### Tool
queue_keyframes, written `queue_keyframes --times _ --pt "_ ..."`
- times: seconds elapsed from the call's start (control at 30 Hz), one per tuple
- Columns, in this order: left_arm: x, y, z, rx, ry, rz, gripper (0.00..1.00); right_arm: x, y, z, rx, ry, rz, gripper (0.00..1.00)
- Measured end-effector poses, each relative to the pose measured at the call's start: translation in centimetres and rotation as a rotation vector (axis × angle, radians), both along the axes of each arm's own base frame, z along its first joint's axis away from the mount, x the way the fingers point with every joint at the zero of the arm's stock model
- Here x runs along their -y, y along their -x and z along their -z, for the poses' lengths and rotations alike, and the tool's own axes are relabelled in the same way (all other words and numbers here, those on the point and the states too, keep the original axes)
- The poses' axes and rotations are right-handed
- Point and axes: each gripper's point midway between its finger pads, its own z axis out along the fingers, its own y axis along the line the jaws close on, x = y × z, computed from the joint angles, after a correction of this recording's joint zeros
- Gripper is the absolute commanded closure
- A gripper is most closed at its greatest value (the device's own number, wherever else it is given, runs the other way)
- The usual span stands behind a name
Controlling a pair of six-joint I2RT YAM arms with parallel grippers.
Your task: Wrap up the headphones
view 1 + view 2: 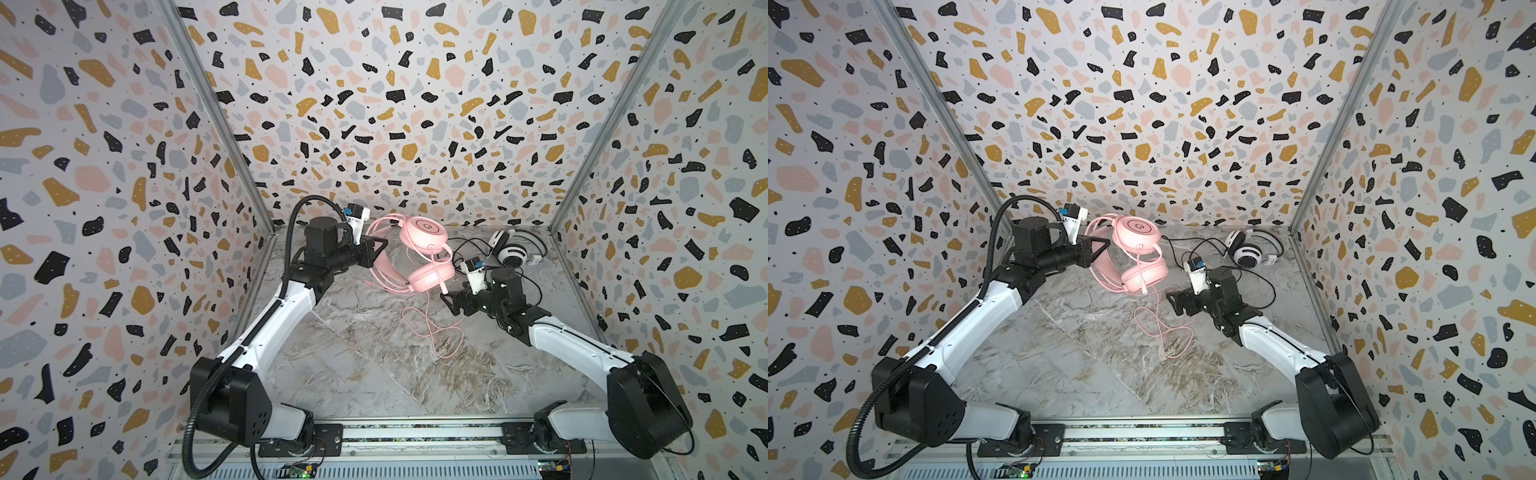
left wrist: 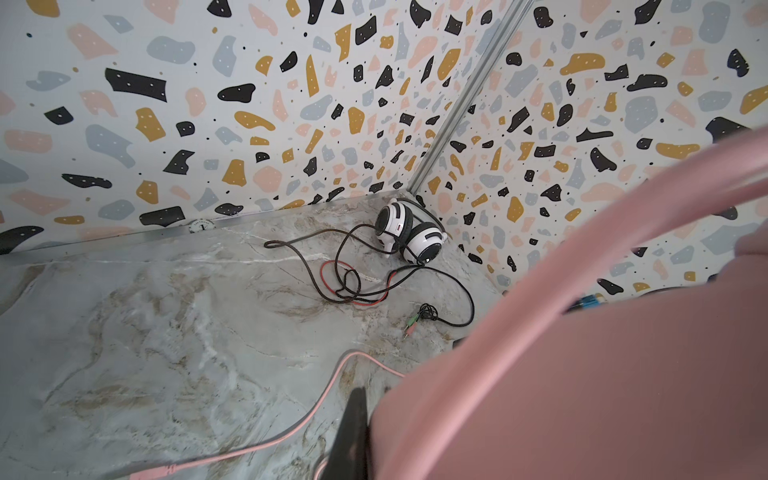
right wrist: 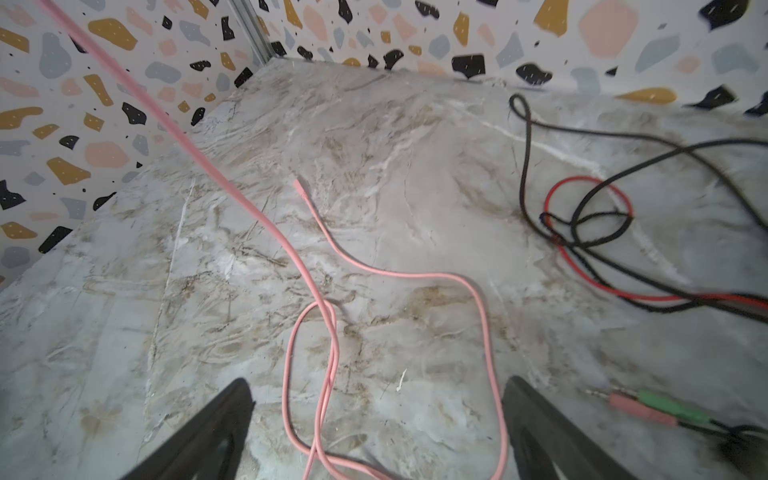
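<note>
A: Where are the headphones?
B: The pink headphones (image 1: 424, 235) hang near the back edge of the bench (image 1: 365, 374), headband clamped in the left end effector (image 1: 379, 248); the white-and-black headset (image 1: 514, 251) lies in the back right corner.
A: The right arm?
B: Stretched low; the right end effector (image 3: 374, 436) gapes empty above the loose pink cord (image 3: 330, 353). Best pinch one strand, then wind snugly.

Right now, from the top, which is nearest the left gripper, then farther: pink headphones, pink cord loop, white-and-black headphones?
1. The pink headphones, headband clamped in the left gripper.
2. The pink cord loop, on the table, mid-scene.
3. The white-and-black headphones, far right corner.
</note>
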Motion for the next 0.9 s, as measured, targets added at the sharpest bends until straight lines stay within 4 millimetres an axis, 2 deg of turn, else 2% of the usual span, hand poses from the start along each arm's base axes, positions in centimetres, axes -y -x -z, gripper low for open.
queue_keyframes --times 0.1,0.23,0.43,0.57,0.7,0.9 --pt "0.1 0.0 -0.2 -0.001 0.013 0.006 1.0 -2.0 -0.1 1.7 -0.026 -0.018 -0.039 0.05" --pt "0.0 0.0 -0.5 0.006 0.019 0.006 1.0 -5.0 -0.2 3.8 -0.061 -0.038 -0.099 0.12" --pt "-0.3 -0.1 -0.5 0.003 0.028 0.002 1.0 -6.5 -1.0 6.2 -0.102 -0.081 -0.112 0.3" --pt "-0.8 -0.2 -0.7 -0.001 0.058 -0.003 1.0 -7.2 -1.2 6.7 -0.111 -0.129 -0.112 0.43" --pt "-1.2 -0.4 -1.0 -0.002 0.084 -0.01 1.0 -8.2 -1.2 6.3 -0.11 -0.185 -0.131 0.65" --pt "-1.5 -0.5 -1.6 0.005 0.111 -0.01 1.0 -10.0 -0.5 5.3 -0.098 -0.24 -0.166 0.91"
